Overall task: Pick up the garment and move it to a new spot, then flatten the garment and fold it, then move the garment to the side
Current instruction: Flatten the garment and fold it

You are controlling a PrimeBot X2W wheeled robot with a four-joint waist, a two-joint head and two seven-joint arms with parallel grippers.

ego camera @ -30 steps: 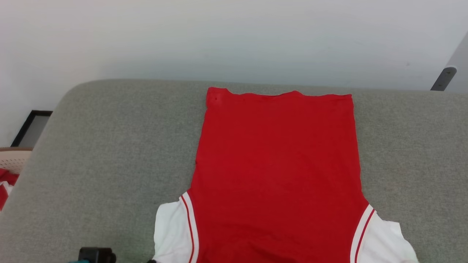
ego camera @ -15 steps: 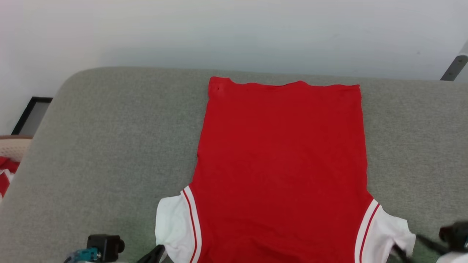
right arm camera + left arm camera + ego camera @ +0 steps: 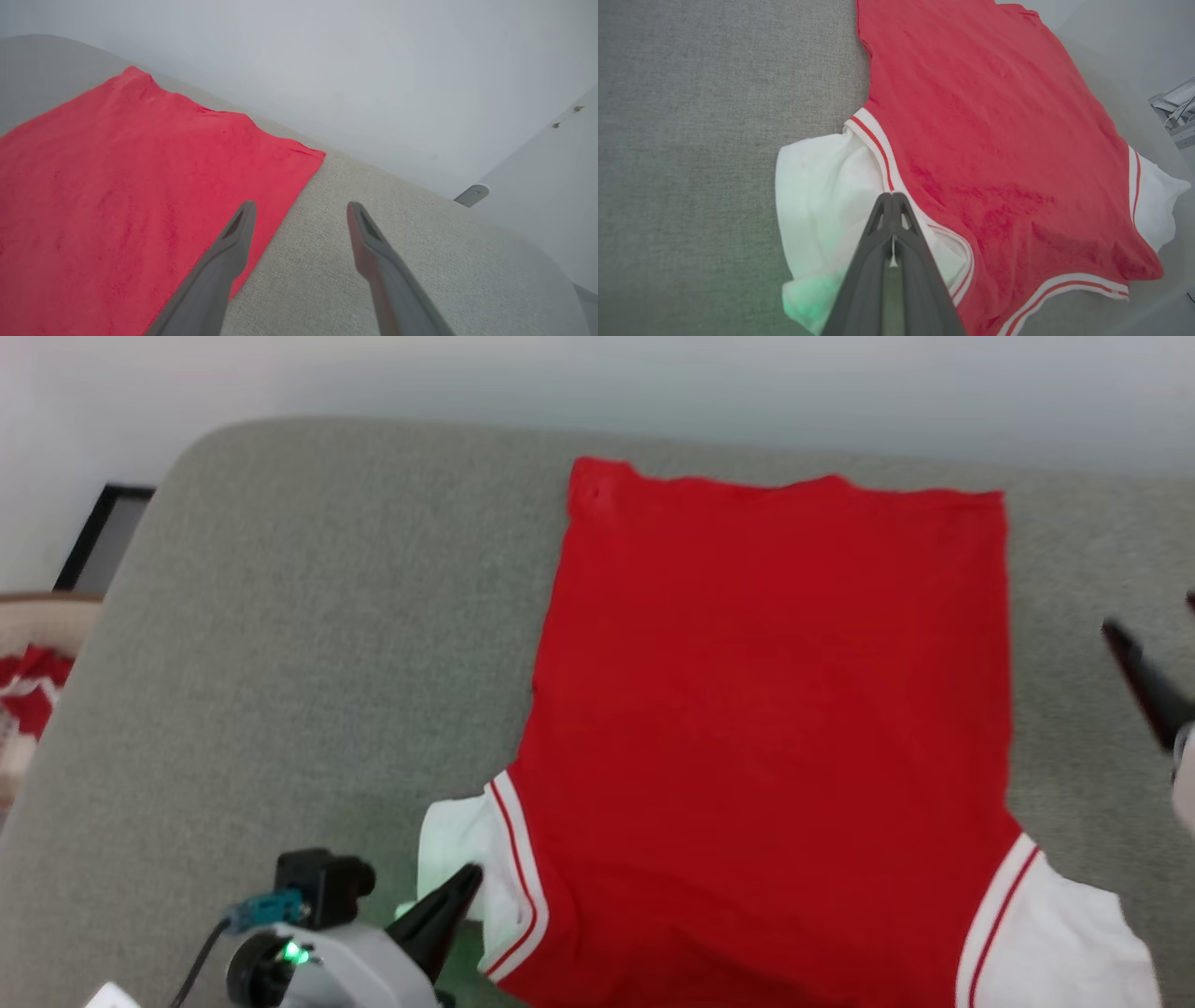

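The red shirt (image 3: 766, 709) lies spread flat on a grey fabric-covered surface (image 3: 308, 644) against a pale wall (image 3: 373, 70). The left gripper (image 3: 893, 198) is pressed together, its tips at the white sleeve. The right gripper (image 3: 301, 205) stands spread apart over the grey fabric beside the shirt's edge.

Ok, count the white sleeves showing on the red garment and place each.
2. The left sleeve lies at the garment's near-left corner, by the left tool's tip; the right sleeve at its near-right corner. Neither looks hidden.
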